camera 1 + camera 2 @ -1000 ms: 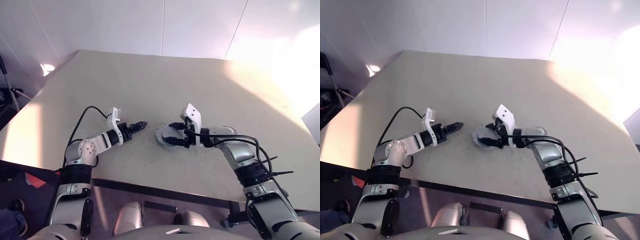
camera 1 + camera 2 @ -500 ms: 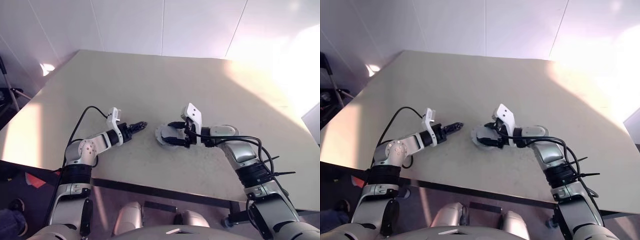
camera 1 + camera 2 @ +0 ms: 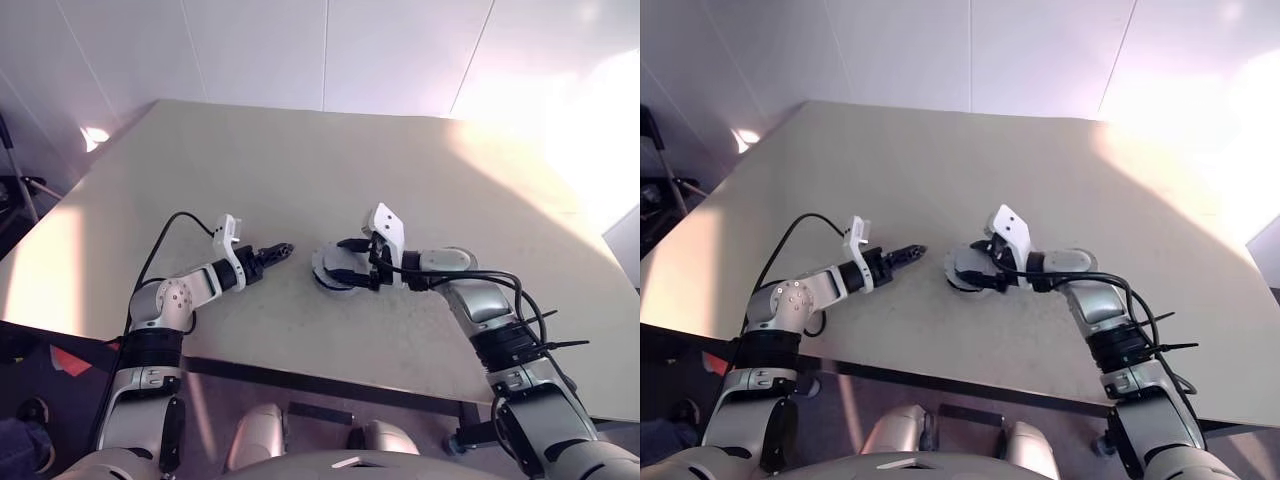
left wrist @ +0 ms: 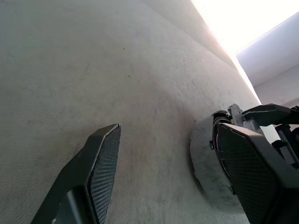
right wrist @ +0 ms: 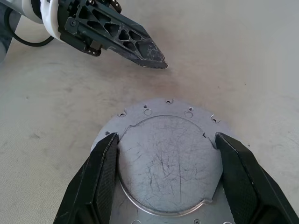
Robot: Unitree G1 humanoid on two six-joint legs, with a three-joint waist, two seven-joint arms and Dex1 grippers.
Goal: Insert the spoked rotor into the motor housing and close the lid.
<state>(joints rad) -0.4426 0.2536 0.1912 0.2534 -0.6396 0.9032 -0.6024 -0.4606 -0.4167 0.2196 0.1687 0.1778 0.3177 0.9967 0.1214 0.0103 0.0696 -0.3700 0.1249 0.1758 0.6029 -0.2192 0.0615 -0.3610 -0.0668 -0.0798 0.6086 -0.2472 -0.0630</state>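
A light grey round disc, the lid (image 5: 168,163), has a raised, scratched centre and small holes around its flange. It is held just above the motor housing, which stands on the table (image 3: 300,170) and from the side reads as a thick grey cylinder (image 4: 205,163). The spoked rotor is out of view. My right gripper (image 5: 167,137) reaches over the disc, its two fingers pressed against either side of the raised centre. My left gripper (image 3: 283,248) hovers open and empty just left of the disc, pointing at it.
The beige table stretches bare to the far and left sides. Its near edge runs just below both arms. A black cable (image 3: 175,225) loops off my left wrist. Strong light washes out the table's far right corner.
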